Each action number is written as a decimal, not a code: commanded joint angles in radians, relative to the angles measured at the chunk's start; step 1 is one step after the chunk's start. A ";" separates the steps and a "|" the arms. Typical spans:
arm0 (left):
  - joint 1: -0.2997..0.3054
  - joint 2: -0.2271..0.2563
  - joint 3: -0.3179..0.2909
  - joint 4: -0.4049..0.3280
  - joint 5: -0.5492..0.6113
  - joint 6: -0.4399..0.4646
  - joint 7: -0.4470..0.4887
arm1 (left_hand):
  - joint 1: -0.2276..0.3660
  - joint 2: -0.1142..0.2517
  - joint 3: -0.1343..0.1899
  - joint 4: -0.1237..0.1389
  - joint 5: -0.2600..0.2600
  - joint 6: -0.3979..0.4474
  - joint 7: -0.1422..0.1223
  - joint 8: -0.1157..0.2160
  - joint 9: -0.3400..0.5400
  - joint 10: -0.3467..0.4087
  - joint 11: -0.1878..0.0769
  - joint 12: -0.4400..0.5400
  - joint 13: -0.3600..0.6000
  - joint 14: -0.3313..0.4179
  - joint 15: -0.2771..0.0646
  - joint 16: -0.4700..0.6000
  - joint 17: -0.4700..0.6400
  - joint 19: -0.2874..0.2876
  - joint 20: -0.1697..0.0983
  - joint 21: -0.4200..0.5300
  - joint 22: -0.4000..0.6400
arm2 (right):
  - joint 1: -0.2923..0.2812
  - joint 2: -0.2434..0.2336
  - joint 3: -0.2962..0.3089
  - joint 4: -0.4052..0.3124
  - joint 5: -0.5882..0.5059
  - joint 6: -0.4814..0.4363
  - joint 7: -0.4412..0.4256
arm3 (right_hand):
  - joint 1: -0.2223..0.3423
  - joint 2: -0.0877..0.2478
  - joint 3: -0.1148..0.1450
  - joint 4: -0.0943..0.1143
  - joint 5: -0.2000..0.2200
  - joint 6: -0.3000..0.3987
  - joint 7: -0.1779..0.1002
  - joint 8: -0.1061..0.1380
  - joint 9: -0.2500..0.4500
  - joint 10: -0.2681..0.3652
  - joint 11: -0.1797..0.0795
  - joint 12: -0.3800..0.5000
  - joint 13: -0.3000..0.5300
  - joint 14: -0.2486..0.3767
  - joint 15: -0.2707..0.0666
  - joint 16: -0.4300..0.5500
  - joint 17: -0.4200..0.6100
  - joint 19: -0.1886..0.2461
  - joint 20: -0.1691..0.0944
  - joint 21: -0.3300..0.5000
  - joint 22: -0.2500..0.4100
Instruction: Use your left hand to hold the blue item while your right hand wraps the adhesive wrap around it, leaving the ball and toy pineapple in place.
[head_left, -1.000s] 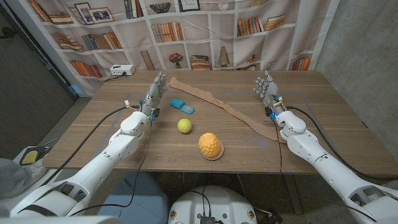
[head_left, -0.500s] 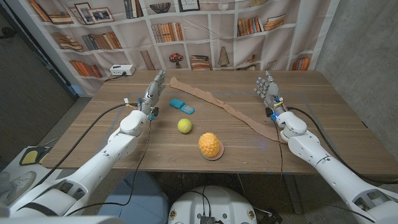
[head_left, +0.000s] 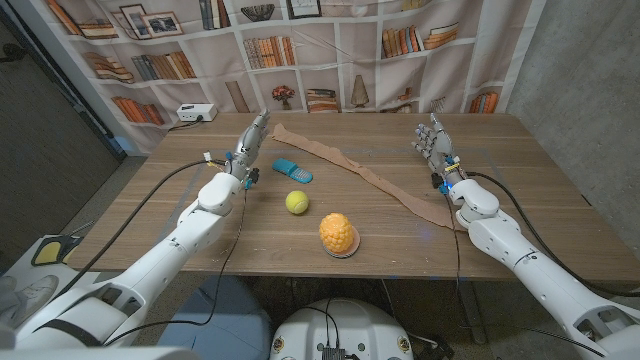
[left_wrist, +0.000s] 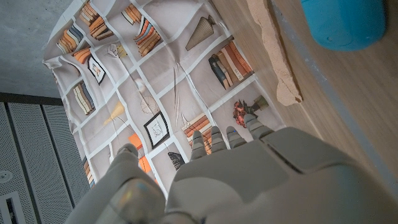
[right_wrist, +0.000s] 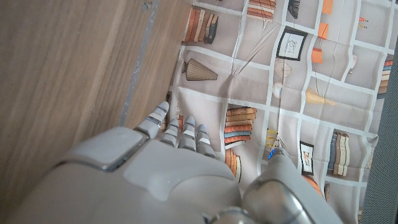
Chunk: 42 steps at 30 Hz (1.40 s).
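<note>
Blue item: the blue item (head_left: 292, 171) lies on the table (head_left: 520, 190), just behind the ball and a little to its left side; nothing touches it
Wrap: the adhesive wrap (head_left: 370, 178) is a long tan strip, lying loose on the table; it starts behind the blue item and runs off past the ball toward the right robot hand; no part of it goes around the blue item
Ball: the yellow ball (head_left: 296, 202) sits in the middle of the table, in front of the blue item
Toy pineapple: the toy pineapple (head_left: 339, 235) stands near the ball, on the side closer to the robot
Left robot hand: the left robot hand (head_left: 250, 142) is up in the air beside the blue item, on the far side from the wrap's long end; its fingers are straight and apart and it holds nothing
Right robot hand: the right robot hand (head_left: 432, 143) is up too, well apart from the ball, near the wrap's long end; its fingers are spread and it holds nothing
Done: nothing that I can see; the ball and toy pineapple are in their spots
Left to do: all of it, I think; the left robot hand must hold the blue item, the right robot hand must pick up the wrap and wind it round
</note>
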 joint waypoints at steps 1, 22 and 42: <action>-0.012 0.015 0.012 -0.018 0.057 -0.005 0.027 | 0.013 0.001 0.006 -0.009 0.005 0.009 0.002 0.000 0.002 0.009 -0.008 0.004 0.005 0.003 -0.007 0.004 0.004 -0.002 -0.004 0.004 0.002 | 0.014 -0.012 0.003 0.018 0.002 0.012 0.033 | 0.010 0.000 0.003 -0.005 0.003 0.000 0.004 0.006 0.004 0.002 0.010 -0.002 0.002 -0.009 -0.002 0.003 0.001 0.000 -0.002 0.004 0.004; 0.003 0.090 0.002 -0.101 0.132 0.022 0.047 | 0.116 0.022 0.056 -0.087 0.008 -0.002 0.004 -0.003 0.002 0.024 -0.019 0.000 0.006 0.008 -0.006 0.005 0.002 -0.005 -0.005 0.002 -0.001 | -0.006 -0.024 0.011 -0.016 0.019 0.004 0.038 | 0.016 0.001 0.004 -0.011 0.003 0.000 0.005 0.006 0.004 0.002 0.008 -0.004 0.003 -0.012 -0.003 0.001 0.001 -0.004 0.000 0.004 0.004; 0.024 0.164 -0.005 -0.176 0.228 0.075 0.080 | 0.236 0.037 0.112 -0.157 0.001 -0.005 0.002 -0.001 0.002 0.061 -0.034 0.008 0.014 0.029 -0.024 0.007 0.003 -0.003 0.000 0.004 0.000 | -0.014 -0.038 0.010 -0.043 0.011 -0.019 0.021 | 0.018 0.003 0.004 -0.014 0.002 0.000 0.004 0.006 0.004 0.002 0.008 -0.005 0.003 -0.015 -0.005 0.001 0.001 -0.006 0.001 0.004 0.004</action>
